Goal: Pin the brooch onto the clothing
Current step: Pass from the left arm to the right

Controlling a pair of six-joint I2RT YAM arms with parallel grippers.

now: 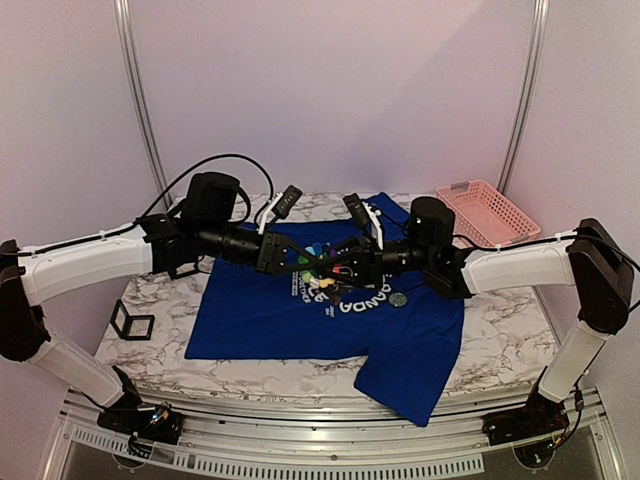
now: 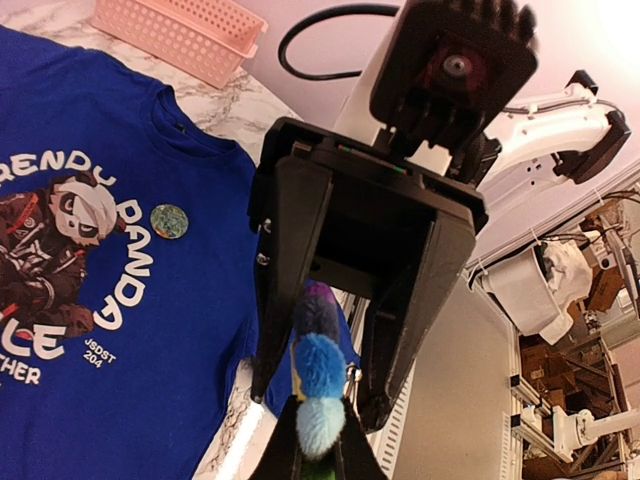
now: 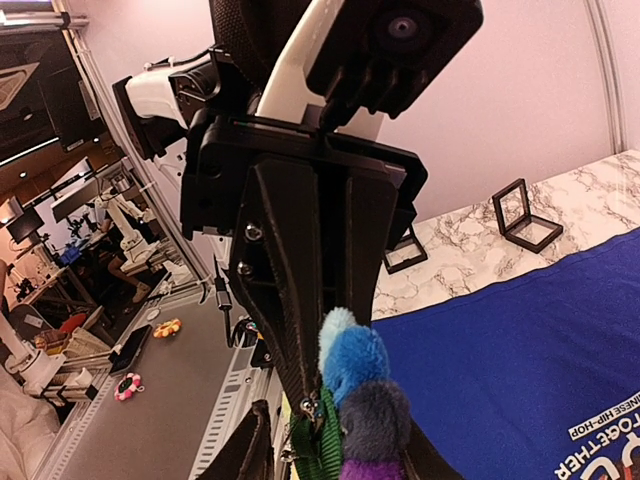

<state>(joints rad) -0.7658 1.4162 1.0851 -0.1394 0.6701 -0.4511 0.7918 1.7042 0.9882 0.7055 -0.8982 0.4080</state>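
Step in hand: the two arms meet in mid-air over the clothing (image 1: 270,320). I read it as a hand-over or a two-handed set-up of the brooch (image 2: 318,375), with the pinning itself not yet begun.
Left gripper (image 3: 305,380): pinched narrow on the brooch, petals poking out past its tips.
Right gripper (image 2: 318,400): nose to nose with the left, jaws standing apart on either side of the brooch. Whether a pad touches a petal, I cannot tell.
Brooch, where: in the air between the two tools, above the chest print, over the middle of the table (image 1: 500,340) and not on the fabric.
Brooch, looks: a small fuzzy flower with soft round petals — pale blue, deeper blue, purple and green up close, yellow and red from above. Its pin side is hidden.
Clothing: a royal-blue T-shirt spread across the middle of the table, with white curved lettering round a dark cartoon panda.
Round disc (image 1: 398,298): lies on the cloth just beside the print.
Pink basket (image 1: 487,213): far right corner.
Black frame holder (image 1: 132,322): near the left edge.
Next move calls for: a sure second hold without crushing the petals, then the pin side turned down to the cloth — which is loose and likely to shift under a push.
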